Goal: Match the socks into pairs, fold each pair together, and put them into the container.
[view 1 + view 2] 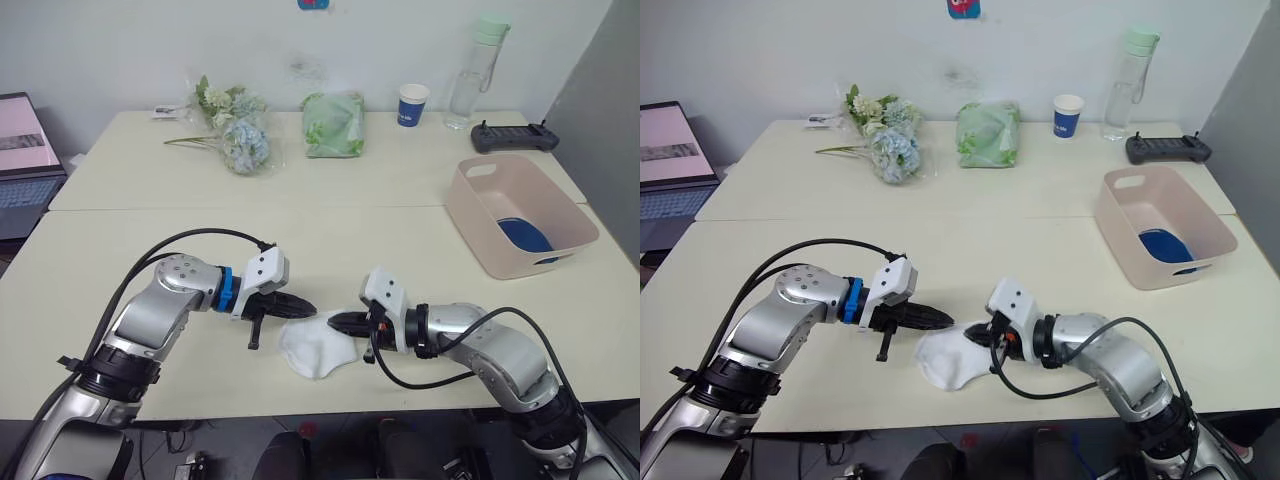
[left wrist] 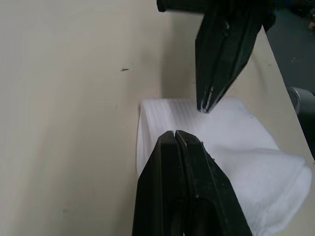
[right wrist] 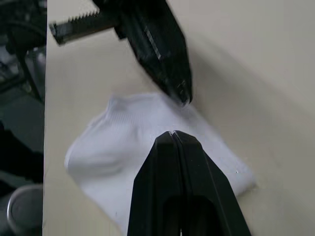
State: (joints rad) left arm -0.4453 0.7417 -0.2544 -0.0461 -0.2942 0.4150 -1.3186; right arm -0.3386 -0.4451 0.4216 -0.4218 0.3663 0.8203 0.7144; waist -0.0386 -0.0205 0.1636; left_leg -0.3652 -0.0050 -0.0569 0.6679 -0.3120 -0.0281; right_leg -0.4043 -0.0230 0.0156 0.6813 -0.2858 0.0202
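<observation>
White sock bundle (image 1: 318,345) lies folded on the cream table (image 1: 200,250), near the front edge, betw. the two grippers. Looks like more than one layer of fabric; can't tell if one sock or a pair. No dark cuff mark visible from these angles.

L gripper (image 1: 300,303): fingers pressed together, nothing betw. them. Tip sits at the sock's upper-left corner, at or just over the fabric; contact not certain. L wrist view shows its closed fingers (image 2: 189,162) above the ribbed white cloth (image 2: 236,147).

R gripper (image 1: 338,322): fingers also pressed together, nothing held. Tip at the sock's upper-right edge, pointing toward the L gripper. The two tips are near each other but apart; R wrist view shows the L gripper's tip (image 3: 179,91) just beyond the sock's far edge.

Pink container (image 1: 470,205) on the table's right side, well apart from the sock. Inside it: a dark blue item (image 1: 522,234) on the floor of the tub, likely navy sock(s), shape not clear.

Back of table, L to R: flower bunch (image 1: 230,125), green bag (image 1: 333,125), blue paper cup (image 1: 413,104), clear bottle (image 1: 476,70), black controller (image 1: 514,137). Laptop (image 1: 25,165) at far left.
</observation>
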